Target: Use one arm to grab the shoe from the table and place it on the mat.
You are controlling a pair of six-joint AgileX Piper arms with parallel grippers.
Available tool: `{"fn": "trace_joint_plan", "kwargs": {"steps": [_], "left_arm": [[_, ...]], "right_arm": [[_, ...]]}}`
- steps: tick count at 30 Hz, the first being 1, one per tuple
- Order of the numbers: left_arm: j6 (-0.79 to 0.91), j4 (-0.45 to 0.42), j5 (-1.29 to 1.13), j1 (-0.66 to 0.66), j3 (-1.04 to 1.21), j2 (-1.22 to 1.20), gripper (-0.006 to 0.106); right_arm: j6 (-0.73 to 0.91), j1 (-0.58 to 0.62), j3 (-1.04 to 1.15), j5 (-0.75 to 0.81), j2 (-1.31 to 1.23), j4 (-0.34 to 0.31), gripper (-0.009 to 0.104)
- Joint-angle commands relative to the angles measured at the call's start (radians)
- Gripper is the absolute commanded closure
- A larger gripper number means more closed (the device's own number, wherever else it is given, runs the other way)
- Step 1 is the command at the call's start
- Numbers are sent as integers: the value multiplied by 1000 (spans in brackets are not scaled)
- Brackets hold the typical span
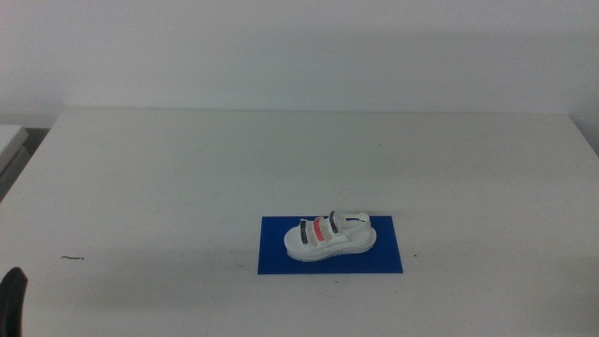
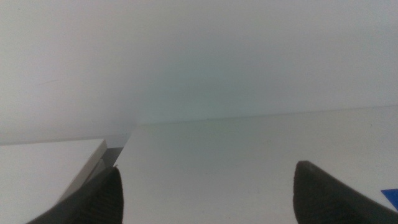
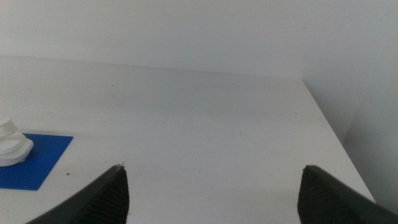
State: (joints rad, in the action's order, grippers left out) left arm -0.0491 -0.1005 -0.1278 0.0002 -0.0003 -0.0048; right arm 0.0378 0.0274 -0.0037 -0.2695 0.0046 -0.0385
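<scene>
The white thick-soled shoe (image 1: 328, 237) with dark grey straps and one red-pink strap lies upright on the dark blue mat (image 1: 330, 262), near the table's front middle. No gripper touches it. My left gripper (image 2: 208, 186) is open and empty, raised at the front left; a bit of it shows in the middle view (image 1: 11, 298). My right gripper (image 3: 214, 190) is open and empty, out of the middle view. The right wrist view shows the shoe's end (image 3: 11, 143) on a corner of the mat (image 3: 34, 163).
The white table (image 1: 187, 178) stretches around the mat. A small dark speck (image 1: 73, 257) lies at the front left. A second white surface (image 2: 43, 165) stands beside the table's left edge, with a gap between.
</scene>
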Motion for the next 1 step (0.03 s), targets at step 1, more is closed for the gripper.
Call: {"fn": "trace_joint_plan", "kwargs": {"steps": [1], "left_arm": [[-1, 4, 12, 0, 0, 5, 7]], "right_arm": [[3, -7, 4, 4, -5, -3, 23]]}}
